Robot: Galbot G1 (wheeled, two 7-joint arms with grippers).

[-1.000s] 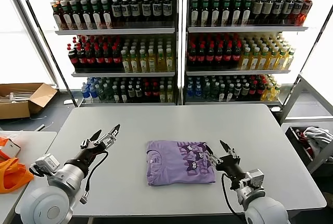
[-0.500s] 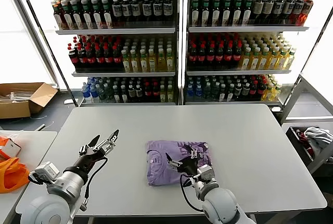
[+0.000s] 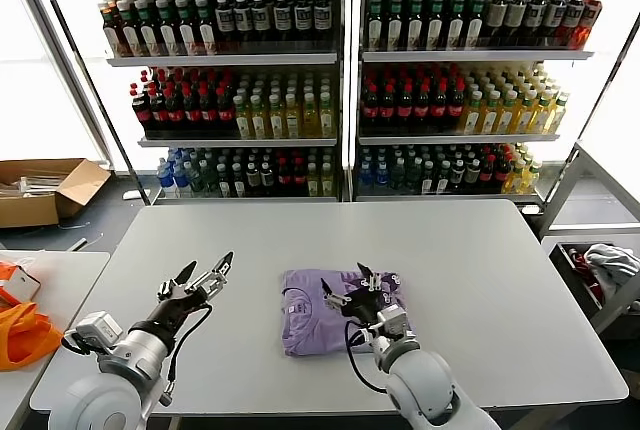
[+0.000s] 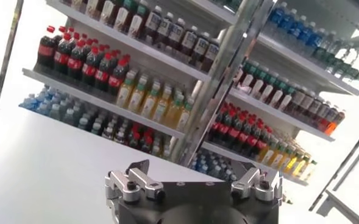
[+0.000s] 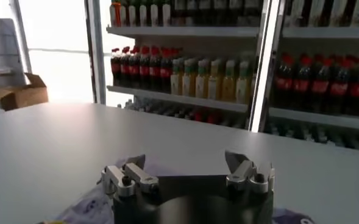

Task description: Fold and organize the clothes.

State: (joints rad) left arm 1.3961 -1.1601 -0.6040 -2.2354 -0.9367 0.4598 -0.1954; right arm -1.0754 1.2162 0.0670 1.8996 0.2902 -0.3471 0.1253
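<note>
A folded lavender T-shirt (image 3: 310,312) with a dark printed graphic and a white neck label lies on the grey table (image 3: 480,280), near its front middle. My right gripper (image 3: 346,284) is open and hovers over the shirt's middle, fingers pointing toward the shelves. A strip of the lavender fabric (image 5: 85,207) shows under it in the right wrist view. My left gripper (image 3: 204,268) is open and empty, above bare table to the left of the shirt. In the left wrist view its fingers (image 4: 130,181) point at the shelves.
Shelves of bottled drinks (image 3: 340,80) stand behind the table. An orange bag (image 3: 25,335) lies on a side table at the left. A cardboard box (image 3: 45,190) sits on the floor at far left. A bin with cloth (image 3: 600,265) is at right.
My right gripper swung from the shirt's right edge to over its middle, then shifted slightly back. My left gripper stayed roughly in place, edging slightly.
</note>
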